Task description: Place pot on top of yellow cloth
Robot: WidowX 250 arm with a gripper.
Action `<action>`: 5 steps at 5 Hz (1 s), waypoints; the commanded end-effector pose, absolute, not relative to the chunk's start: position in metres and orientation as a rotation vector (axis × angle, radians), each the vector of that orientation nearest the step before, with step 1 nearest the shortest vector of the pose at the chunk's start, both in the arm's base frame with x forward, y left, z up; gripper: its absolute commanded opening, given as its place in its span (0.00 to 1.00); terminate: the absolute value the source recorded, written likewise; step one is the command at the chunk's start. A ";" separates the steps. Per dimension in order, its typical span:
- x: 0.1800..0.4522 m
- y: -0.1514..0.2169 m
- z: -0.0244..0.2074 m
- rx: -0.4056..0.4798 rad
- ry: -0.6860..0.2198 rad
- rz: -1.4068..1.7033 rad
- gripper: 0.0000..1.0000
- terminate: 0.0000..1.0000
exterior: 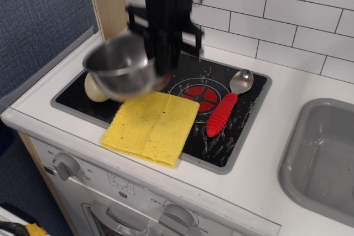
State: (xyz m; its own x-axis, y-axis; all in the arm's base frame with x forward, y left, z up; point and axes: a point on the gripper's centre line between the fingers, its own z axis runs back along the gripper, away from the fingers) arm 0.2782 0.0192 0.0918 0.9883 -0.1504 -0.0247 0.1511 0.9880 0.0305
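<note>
My end effector (pixel 160 64) pinches the pot (pixel 121 73) by its rim, tilted above the yellow cloth (pixel 152 125); I should level it, centre it, then lower gently.

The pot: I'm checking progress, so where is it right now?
The pot hangs in the tool, off the stove, over the yellow cloth's back left corner, partly hiding the potato.

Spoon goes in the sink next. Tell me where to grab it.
Grip the red ribbed handle of the spoon from above, claw closing across its width. It lies flat on the cooktop, handle pointing toward the front; the ridges should aid grip, and the metal bowl is shallow and slick.
</note>
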 end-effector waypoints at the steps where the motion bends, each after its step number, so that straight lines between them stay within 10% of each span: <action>1: 0.264 -0.002 0.082 0.098 -0.041 -0.250 0.00 0.00; 2: 0.264 -0.001 0.069 0.097 -0.014 -0.224 0.00 0.00; 3: 0.265 0.001 0.067 0.093 0.014 -0.180 1.00 0.00; 5: 0.276 0.009 0.101 -0.019 -0.056 -0.074 1.00 0.00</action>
State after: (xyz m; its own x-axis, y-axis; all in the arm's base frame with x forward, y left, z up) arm 0.2722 0.0063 0.0859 0.9985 -0.0555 -0.0038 0.0554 0.9982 -0.0236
